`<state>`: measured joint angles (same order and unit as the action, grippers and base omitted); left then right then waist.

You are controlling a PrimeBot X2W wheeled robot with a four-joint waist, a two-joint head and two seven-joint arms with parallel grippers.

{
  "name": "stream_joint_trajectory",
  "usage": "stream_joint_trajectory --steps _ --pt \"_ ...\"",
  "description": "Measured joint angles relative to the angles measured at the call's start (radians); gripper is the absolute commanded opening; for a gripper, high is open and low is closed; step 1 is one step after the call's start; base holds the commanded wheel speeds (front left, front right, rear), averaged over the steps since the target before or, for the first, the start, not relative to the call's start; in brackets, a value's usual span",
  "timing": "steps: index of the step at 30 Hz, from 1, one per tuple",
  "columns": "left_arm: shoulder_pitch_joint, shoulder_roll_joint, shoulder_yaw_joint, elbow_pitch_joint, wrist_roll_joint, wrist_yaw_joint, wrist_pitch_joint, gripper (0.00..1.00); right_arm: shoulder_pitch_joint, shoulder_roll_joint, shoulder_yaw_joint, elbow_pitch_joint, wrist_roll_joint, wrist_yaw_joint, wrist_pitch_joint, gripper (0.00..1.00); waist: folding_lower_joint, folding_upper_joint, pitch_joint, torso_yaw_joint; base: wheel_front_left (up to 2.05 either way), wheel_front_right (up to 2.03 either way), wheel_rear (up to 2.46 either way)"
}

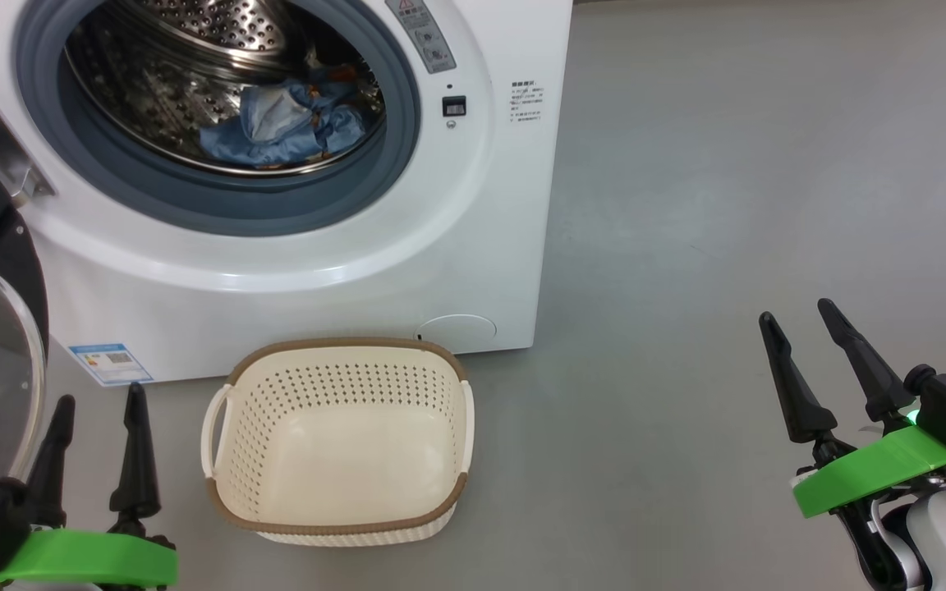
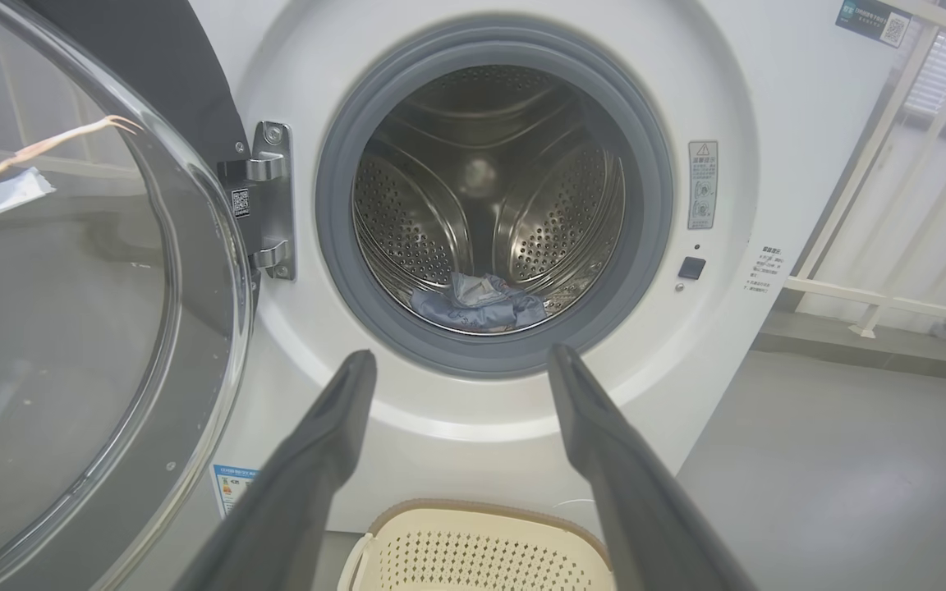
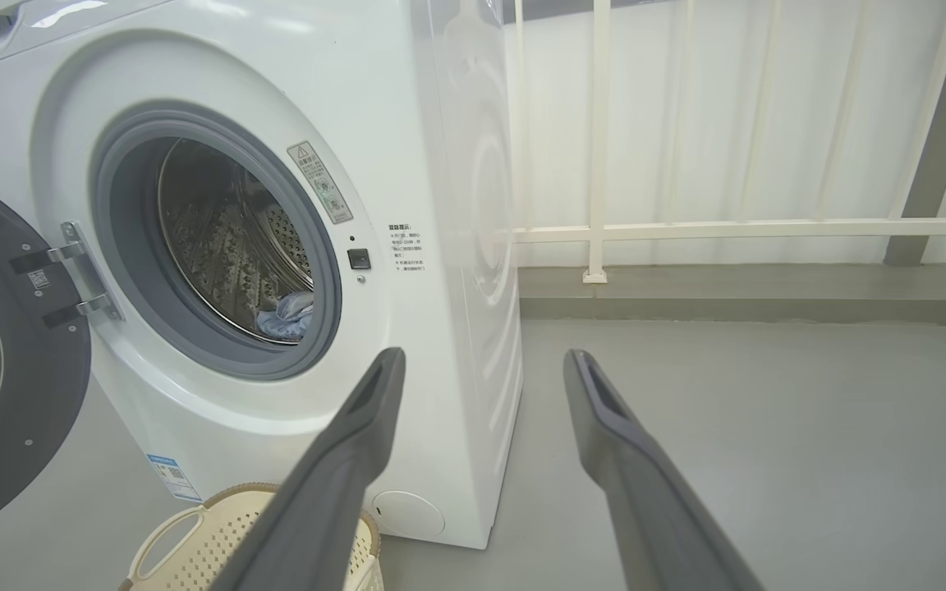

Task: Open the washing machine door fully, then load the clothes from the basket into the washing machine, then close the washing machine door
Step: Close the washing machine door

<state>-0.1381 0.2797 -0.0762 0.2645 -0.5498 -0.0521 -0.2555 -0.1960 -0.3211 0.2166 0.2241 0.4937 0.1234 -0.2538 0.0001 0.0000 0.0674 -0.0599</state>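
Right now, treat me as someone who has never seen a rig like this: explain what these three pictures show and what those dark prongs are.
A wheeled two-armed robot took all three. One camera sits on its head, looking down; one sits on each wrist, looking along that arm's fingers. The dark prongs are its left gripper and right gripper, both open and holding nothing. On the grey floor stands a big white front-loading washing machine, its round glossy black door swung open. Light-blue clothes lie in the steel drum. The small cream-white perforated plastic basket before it is empty.
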Motion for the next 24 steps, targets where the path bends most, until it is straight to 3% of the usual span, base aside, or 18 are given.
stream_joint_trajectory --steps 24 --pt "0.000 0.001 -0.006 0.001 0.007 0.005 0.000 1.00 0.000 0.001 -0.001 0.003 0.001 0.000 0.000 1.00 -0.0001 0.0000 -0.002 0.009 0.00 0.00 0.00"
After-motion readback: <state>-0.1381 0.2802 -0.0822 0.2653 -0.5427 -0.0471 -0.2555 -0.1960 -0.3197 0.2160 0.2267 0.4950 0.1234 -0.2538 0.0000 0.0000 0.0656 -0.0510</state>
